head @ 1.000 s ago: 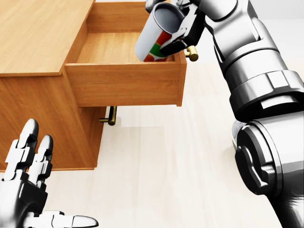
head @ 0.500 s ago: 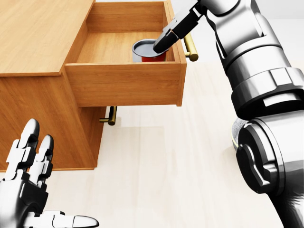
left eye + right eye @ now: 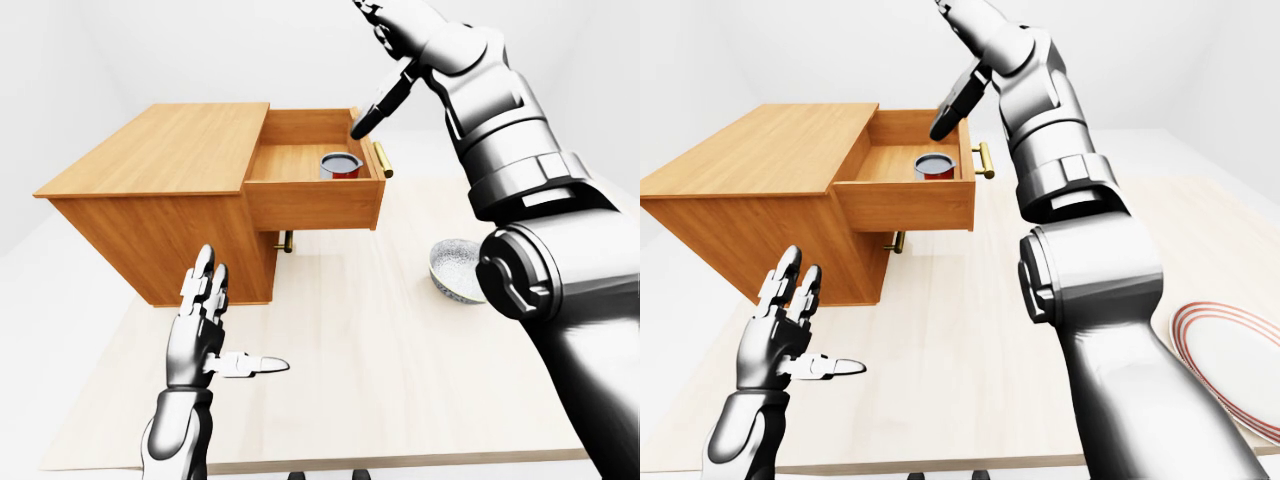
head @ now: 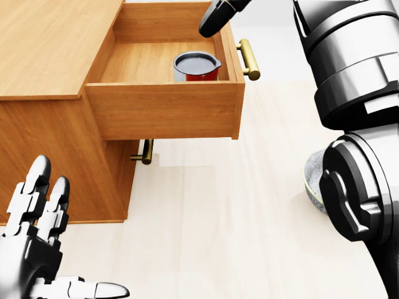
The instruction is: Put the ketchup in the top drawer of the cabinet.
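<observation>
The ketchup (image 4: 196, 65), a red container with a grey upper end, stands upright inside the open top drawer (image 4: 162, 112) of the wooden cabinet (image 3: 170, 150), near the drawer's right wall. My right hand (image 3: 372, 75) hovers above the drawer's right side, open and clear of the ketchup. One dark finger (image 4: 215, 15) points down toward the drawer. At the bottom left of the head view my left hand (image 4: 56, 249) is open and holds nothing.
A brass handle (image 4: 249, 59) sticks out on the drawer's right; a second handle (image 4: 146, 151) marks the shut lower drawer. A speckled bowl (image 3: 458, 268) sits on the pale table (image 3: 380, 380) right of the cabinet. A red-rimmed plate (image 3: 1230, 360) lies at the far right.
The right hand held the tilted ketchup over the drawer, let it go, and rose up and away. The ketchup now stands in the drawer. The left hand stayed still.
</observation>
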